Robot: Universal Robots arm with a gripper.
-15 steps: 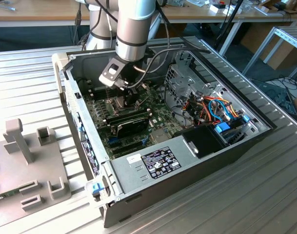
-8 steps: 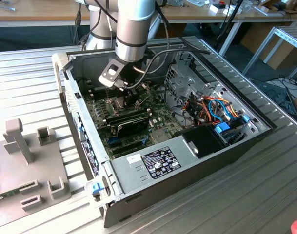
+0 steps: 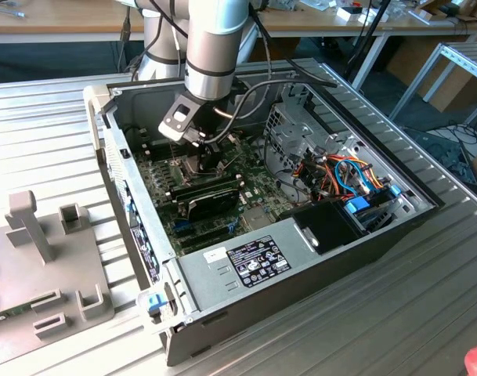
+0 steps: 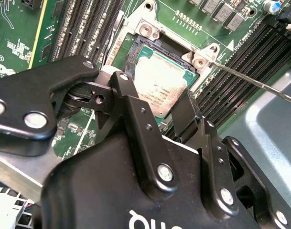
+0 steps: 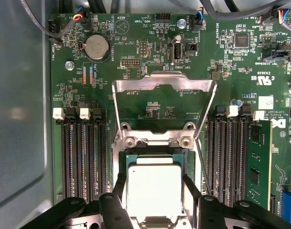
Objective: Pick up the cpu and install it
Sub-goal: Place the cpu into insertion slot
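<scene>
My tool [image 5: 153, 178] straddles the cpu [image 5: 154, 195], which lies in the motherboard socket [image 5: 155, 156]; grasping or released, I cannot tell.

Bright, even overhead light now, soft glare on the cpu [image 5: 154, 191], shadows pooling inside the case [image 3: 340, 274].

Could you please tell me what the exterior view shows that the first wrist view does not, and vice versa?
The exterior view adds the open computer case, its power supply, the robot arm and a grey fixture on the exterior view's left. The first wrist view adds the coin battery, the raised socket frame and the cpu lying flat. Both share the motherboard and the gripper, low over the board.
</scene>
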